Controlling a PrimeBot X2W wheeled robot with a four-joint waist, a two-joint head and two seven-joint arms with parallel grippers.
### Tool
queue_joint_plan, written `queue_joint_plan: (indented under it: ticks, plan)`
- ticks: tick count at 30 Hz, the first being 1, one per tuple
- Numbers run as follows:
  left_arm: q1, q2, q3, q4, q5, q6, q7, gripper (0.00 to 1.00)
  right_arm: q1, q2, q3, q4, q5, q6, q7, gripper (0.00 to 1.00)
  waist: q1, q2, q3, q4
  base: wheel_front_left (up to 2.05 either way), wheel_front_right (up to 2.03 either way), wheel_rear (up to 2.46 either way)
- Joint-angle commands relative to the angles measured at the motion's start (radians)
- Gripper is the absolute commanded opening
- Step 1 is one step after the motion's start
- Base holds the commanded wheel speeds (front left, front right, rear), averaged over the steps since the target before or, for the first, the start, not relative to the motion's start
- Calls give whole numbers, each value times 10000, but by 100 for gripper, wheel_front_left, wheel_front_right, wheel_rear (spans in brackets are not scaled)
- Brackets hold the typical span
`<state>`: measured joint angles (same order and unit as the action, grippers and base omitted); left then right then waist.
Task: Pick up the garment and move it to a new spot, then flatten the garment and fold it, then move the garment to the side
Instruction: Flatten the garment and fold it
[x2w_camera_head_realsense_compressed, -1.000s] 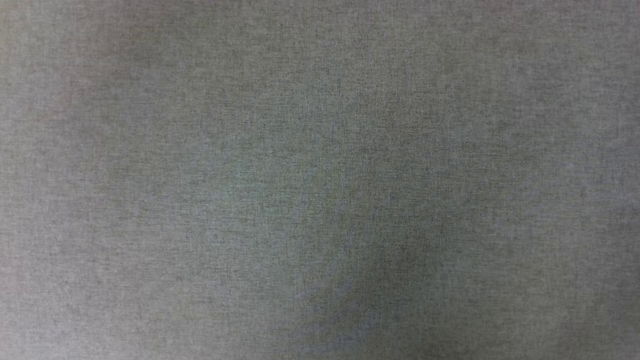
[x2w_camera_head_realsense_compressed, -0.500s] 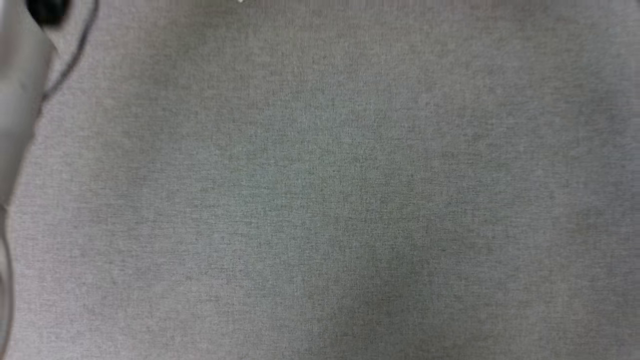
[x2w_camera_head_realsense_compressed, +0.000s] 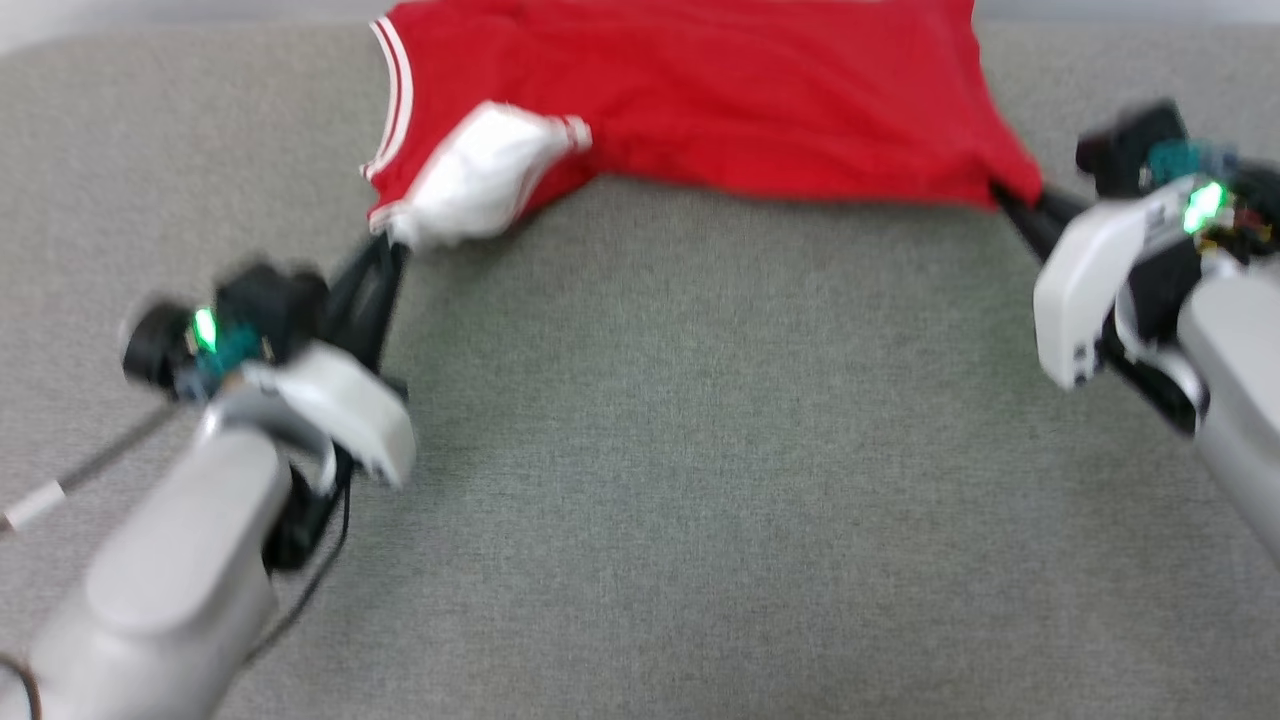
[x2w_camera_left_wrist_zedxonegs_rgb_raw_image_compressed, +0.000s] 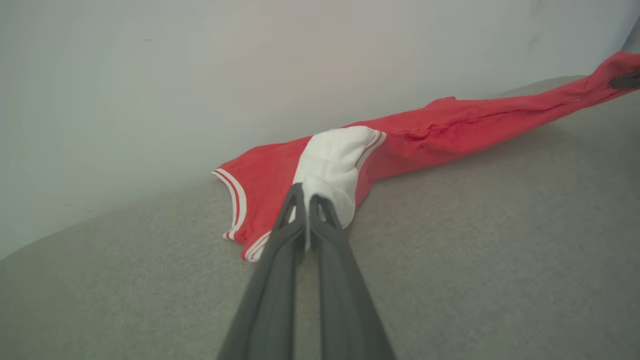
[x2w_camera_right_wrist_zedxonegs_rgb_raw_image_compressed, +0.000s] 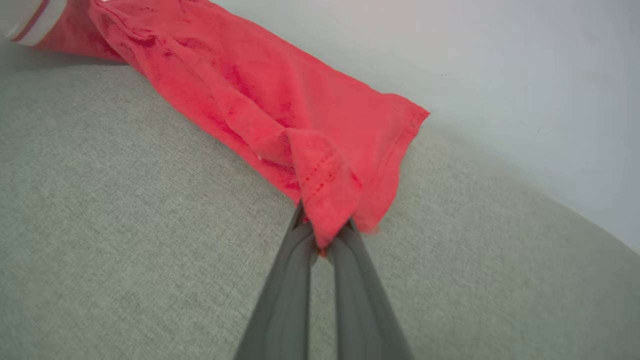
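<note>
The garment (x2w_camera_head_realsense_compressed: 720, 100), a red jersey T-shirt with white sleeves and striped trim, lies stretched across the far side of the grey fabric surface. My left gripper (x2w_camera_head_realsense_compressed: 392, 245) is shut on its white sleeve (x2w_camera_left_wrist_zedxonegs_rgb_raw_image_compressed: 332, 165), fingertips pinching the cloth (x2w_camera_left_wrist_zedxonegs_rgb_raw_image_compressed: 306, 202). On the other side my right gripper (x2w_camera_head_realsense_compressed: 1005, 195) is shut on a red hem corner (x2w_camera_right_wrist_zedxonegs_rgb_raw_image_compressed: 325, 190). The shirt hangs taut between the two grips (x2w_camera_left_wrist_zedxonegs_rgb_raw_image_compressed: 475, 120). No lettering shows on the side facing me.
Grey woven fabric surface (x2w_camera_head_realsense_compressed: 700, 450) spreads wide in front of the shirt. A pale wall (x2w_camera_left_wrist_zedxonegs_rgb_raw_image_compressed: 250, 60) rises right behind the garment. A thin cable (x2w_camera_head_realsense_compressed: 90, 465) trails off my left arm.
The head camera has swung up from bare grey fabric. Both arms and the red garment have come into the picture.
</note>
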<state>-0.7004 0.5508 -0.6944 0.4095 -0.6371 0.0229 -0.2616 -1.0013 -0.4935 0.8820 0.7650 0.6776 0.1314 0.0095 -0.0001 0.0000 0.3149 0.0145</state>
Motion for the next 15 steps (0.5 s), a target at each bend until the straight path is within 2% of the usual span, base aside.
queue_joint_plan:
  ticks: [1,4,10,15]
  plan:
    - [751,95,-76,-323,-76,163,-46,0,589,-234,260,-241,94,-15,-118,0,1,0,-739,68,0,0,0]
    - [1658,285,-176,-723,-188,379,-43,0,1165,-459,464,-604,356,-15,-159,0,1,0,-1074,51,0,0,0]
    - [4159,732,-492,-2012,-720,1019,256,0,2955,-1403,704,-1680,829,-15,-166,0,1,0,-1904,64,0,0,0]
    - [5754,1060,-617,-2936,-1127,1606,395,0,4492,-2237,498,-2463,1241,-15,-16,0,1,0,-2395,115,0,0,0]
